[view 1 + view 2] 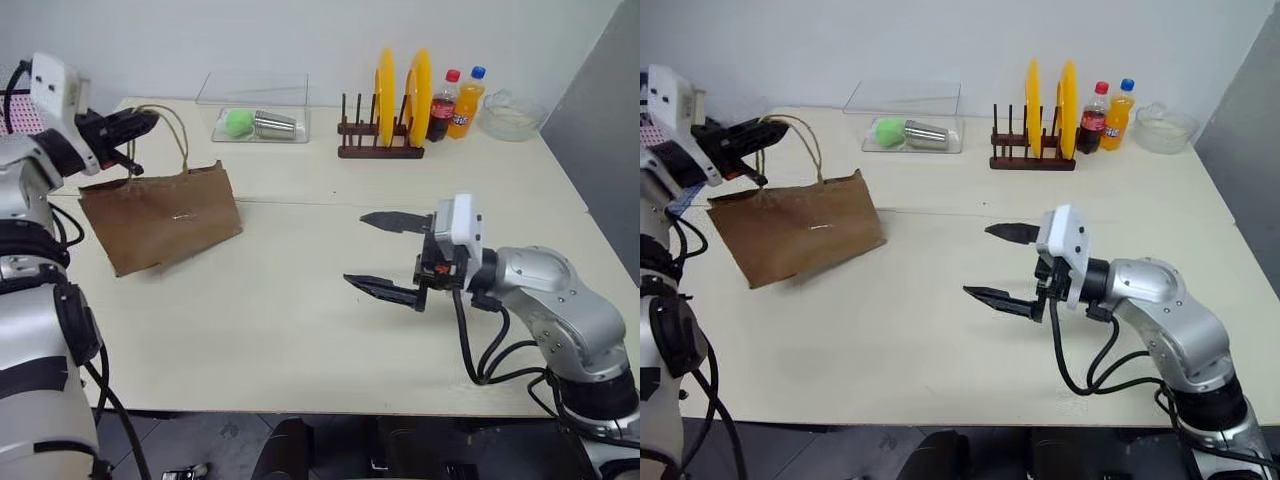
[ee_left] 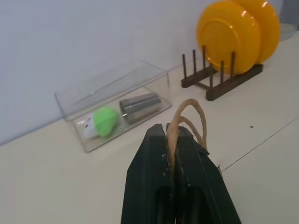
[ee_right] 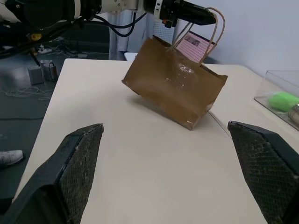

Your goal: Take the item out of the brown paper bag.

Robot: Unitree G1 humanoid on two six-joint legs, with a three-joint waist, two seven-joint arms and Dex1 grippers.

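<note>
The brown paper bag (image 1: 160,217) is gripped by its handles in the left tool (image 1: 140,121); the right tool (image 1: 385,253) is held wide open.

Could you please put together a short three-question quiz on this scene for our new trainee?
1. True or false: the left gripper is shut on the handles of the brown paper bag.
2. Which gripper is open: left or right gripper?
3. What sits in the plate rack: A) yellow plates B) bottles C) a cup?

Key: 1 true; 2 right; 3 A.
</note>
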